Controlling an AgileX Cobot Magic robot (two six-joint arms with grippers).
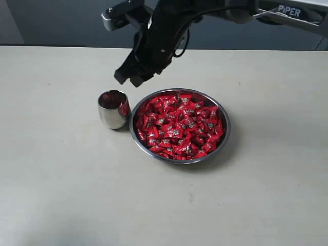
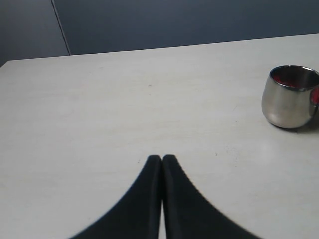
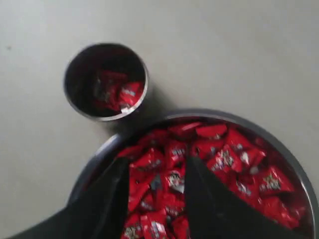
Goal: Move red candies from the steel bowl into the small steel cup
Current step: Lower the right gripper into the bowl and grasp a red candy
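Nearest, mid-table: steel bowl [image 1: 227, 128], heaped with red candies [image 1: 179, 125]. At its 9 o'clock, just beside the rim: small steel cup [image 1: 114, 109], upright, a few red candies inside. Farther back, at the bowl's 11 o'clock, hovering above: right gripper [image 1: 134, 77], fingers partly open, nothing between. Left gripper [image 2: 162, 162] pressed shut, empty, over the table [image 2: 99, 109].

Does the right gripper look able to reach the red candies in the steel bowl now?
Probably yes. The right gripper hangs open near the steel bowl; the red candies lie uncovered, and nothing stands between. The small steel cup is beside the bowl.
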